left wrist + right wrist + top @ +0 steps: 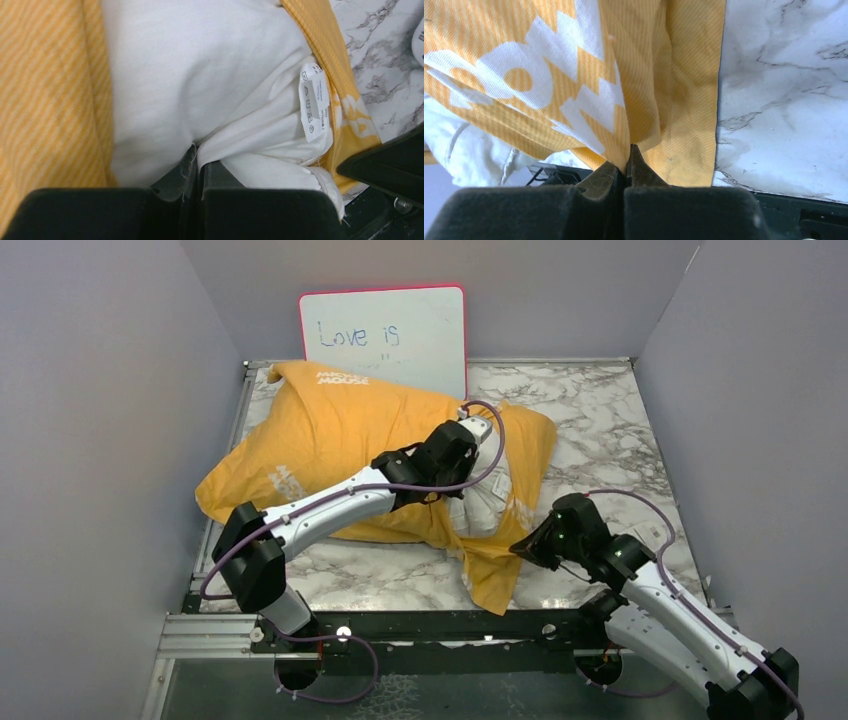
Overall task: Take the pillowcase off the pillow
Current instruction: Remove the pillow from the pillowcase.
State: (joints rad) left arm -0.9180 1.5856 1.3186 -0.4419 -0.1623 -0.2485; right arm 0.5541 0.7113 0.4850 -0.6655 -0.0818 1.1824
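The yellow-orange pillowcase (pixel 330 430) with white lettering lies across the middle of the marble table, still around most of the pillow. The white pillow (pixel 482 502) bulges out of its open right end. My left gripper (pixel 470 498) is shut on the white pillow fabric (pixel 200 75) at that opening; the pillow's small white tag (pixel 313 102) hangs beside it. My right gripper (pixel 520 545) is shut on the loose yellow-orange edge of the pillowcase (pixel 644 90) near the table's front, pinching a fold of it (pixel 628 150).
A pink-framed whiteboard (pixel 383 333) reading "Love is" leans on the back wall behind the pillow. Grey walls close in left, right and back. Bare marble table (pixel 600 420) shows to the right. A black rail (pixel 420 625) runs along the front edge.
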